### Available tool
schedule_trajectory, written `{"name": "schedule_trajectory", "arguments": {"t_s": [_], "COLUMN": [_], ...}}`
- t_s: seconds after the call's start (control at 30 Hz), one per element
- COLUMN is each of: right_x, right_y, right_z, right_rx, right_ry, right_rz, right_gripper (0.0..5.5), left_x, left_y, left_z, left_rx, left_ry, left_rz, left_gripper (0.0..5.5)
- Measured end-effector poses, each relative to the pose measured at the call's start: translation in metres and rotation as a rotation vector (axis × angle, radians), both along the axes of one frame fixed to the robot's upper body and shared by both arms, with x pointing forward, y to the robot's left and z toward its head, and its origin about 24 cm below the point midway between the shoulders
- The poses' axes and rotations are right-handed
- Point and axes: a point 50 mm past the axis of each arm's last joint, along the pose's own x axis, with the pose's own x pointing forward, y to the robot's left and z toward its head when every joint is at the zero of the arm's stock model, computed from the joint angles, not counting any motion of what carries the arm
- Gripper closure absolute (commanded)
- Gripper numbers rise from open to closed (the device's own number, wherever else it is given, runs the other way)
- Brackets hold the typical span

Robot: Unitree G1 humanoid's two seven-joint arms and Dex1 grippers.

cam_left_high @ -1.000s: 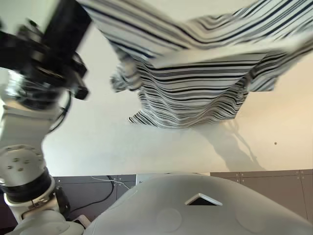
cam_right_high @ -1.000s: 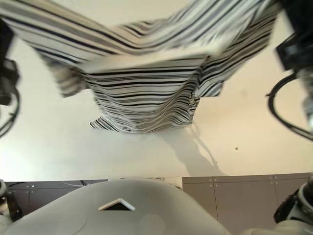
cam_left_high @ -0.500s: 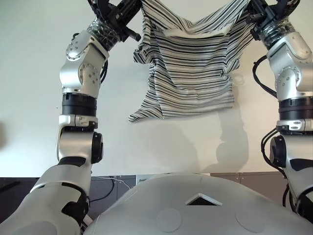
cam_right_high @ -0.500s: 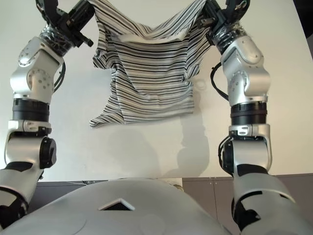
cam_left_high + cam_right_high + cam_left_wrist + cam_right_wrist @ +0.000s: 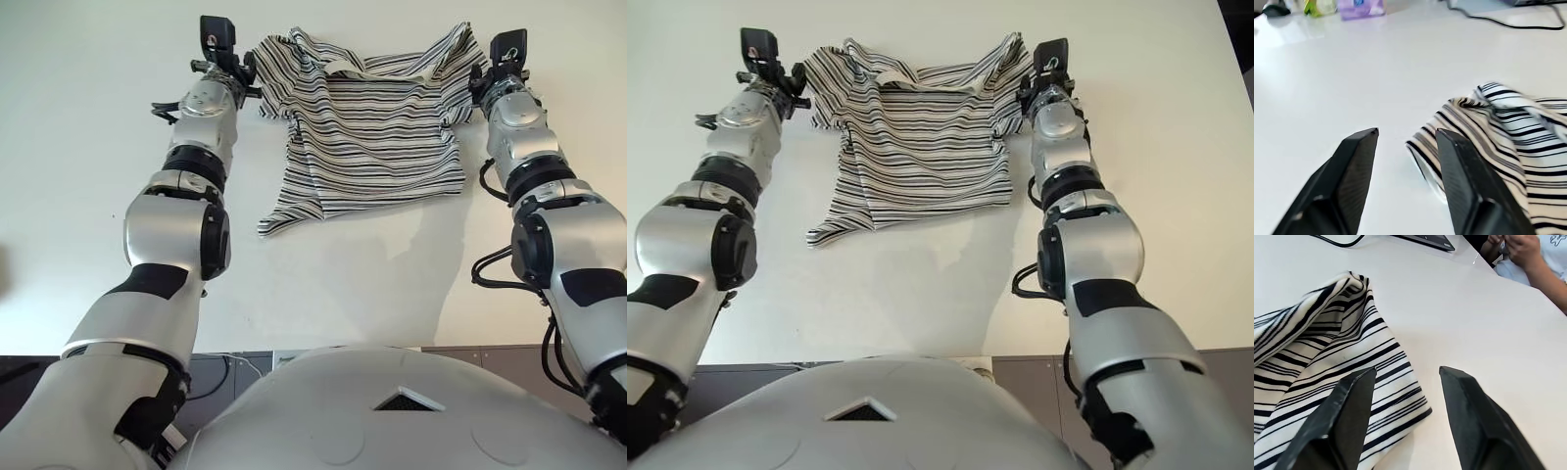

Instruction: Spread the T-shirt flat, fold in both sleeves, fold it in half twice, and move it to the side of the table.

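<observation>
Bright, even light is spreading across the white table point(image 5: 78, 147); the surface is glaring close to pure white in the left wrist view and washing out toward its far edge; the T-shirt point(image 5: 372, 137) is casting only a faint, soft-edged shadow just below its hem and a thin dark line under its sleeve; the left gripper point(image 5: 1406, 133) is catching a dull sheen along its black fingers point(image 5: 1354, 171).

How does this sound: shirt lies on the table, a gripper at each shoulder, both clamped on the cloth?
Not clamped. The wrist views show the left gripper and right gripper open, jaws apart. The shirt does lie on the table, a gripper at each shoulder.
</observation>
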Motion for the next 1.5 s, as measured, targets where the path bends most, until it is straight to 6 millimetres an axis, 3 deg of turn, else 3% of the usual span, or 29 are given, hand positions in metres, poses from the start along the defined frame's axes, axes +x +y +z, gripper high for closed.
{"name": "schedule_trajectory", "arguments": {"t_s": [0.07,0.13,0.17,0.23,0.33,0.5,0.57,0.63,0.73,0.77,0.83,0.87,0.93,1.07,1.1,1.17,1.23,1.3,1.37,1.43,1.5], "right_x": [0.001,-0.008,-0.018,-0.03,-0.055,-0.092,-0.103,-0.113,-0.135,-0.135,-0.122,-0.108,-0.082,-0.034,-0.025,-0.012,-0.018,-0.037,-0.062,-0.081,-0.087], "right_y": [0.007,0.013,0.015,0.02,0.025,0.02,0.024,0.03,0.031,0.026,0.013,0.011,0.013,0.019,0.016,0.004,-0.003,-0.002,0.011,0.019,0.015], "right_z": [0.005,-0.008,-0.021,-0.024,-0.026,-0.013,0.009,0.029,0.032,0.024,-0.005,-0.015,-0.017,-0.017,-0.013,0.014,0.035,0.034,0.026,0.022,0.013], "right_rx": [-0.088,-0.168,-0.211,-0.251,-0.257,-0.2,-0.146,-0.112,-0.055,-0.076,-0.152,-0.172,-0.191,-0.152,-0.068,0.147,0.213,0.228,0.208,0.16,0.076], "right_ry": [-0.026,0.003,0.033,-0.004,-0.047,-0.075,-0.114,-0.137,-0.034,0.017,0.126,0.134,0.101,0.024,-0.014,-0.171,-0.305,-0.323,-0.256,-0.174,-0.055], "right_rz": [0.134,0.289,0.361,0.489,0.638,0.675,0.709,0.779,0.889,0.872,0.748,0.671,0.577,0.29,0.171,-0.008,-0.009,0.058,0.221,0.392,0.487], "right_gripper": [3.13,3.13,3.13,3.13,3.13,3.13,3.13,3.13,3.13,3.13,3.13,3.13,3.13,3.13,3.13,3.13,3.13,3.13,3.13,3.13,3.13], "left_x": [-0.004,-0.023,-0.035,-0.052,-0.063,-0.081,-0.087,-0.093,-0.124,-0.131,-0.133,-0.134,-0.124,-0.07,-0.057,-0.04,-0.042,-0.051,-0.062,-0.075,-0.093], "left_y": [-0.025,-0.042,-0.042,-0.041,-0.034,-0.017,-0.016,-0.015,-0.009,-0.006,-0.002,-0.003,-0.01,-0.016,-0.015,-0.013,-0.014,-0.014,-0.018,-0.03,-0.04], "left_z": [0.005,-0.013,-0.028,-0.044,-0.039,-0.033,-0.022,0.002,0.031,0.029,0.006,-0.018,-0.031,-0.027,-0.026,-0.016,-0.013,-0.019,-0.014,0.006,0.018], "left_rx": [-0.005,0.068,0.092,0.144,0.267,0.325,0.276,0.174,0.055,0.085,0.175,0.223,0.267,0.388,0.397,0.371,0.368,0.361,0.329,0.265,0.231], "left_ry": [-0.092,-0.092,-0.05,0.002,-0.028,-0.056,-0.088,-0.158,-0.154,-0.113,0.002,0.108,0.123,0.042,0.029,-0.043,-0.096,-0.112,-0.169,-0.256,-0.269], "left_rz": [-0.272,-0.504,-0.576,-0.692,-0.814,-0.844,-0.797,-0.748,-0.824,-0.857,-0.866,-0.87,-0.857,-0.68,-0.601,-0.49,-0.487,-0.477,-0.486,-0.574,-0.728], "left_gripper": [3.33,3.33,3.33,3.33,3.33,3.33,3.33,3.33,3.33,3.33,3.33,3.33,3.33,3.33,3.33,3.33,3.33,3.33,3.33,3.33,3.33]}}
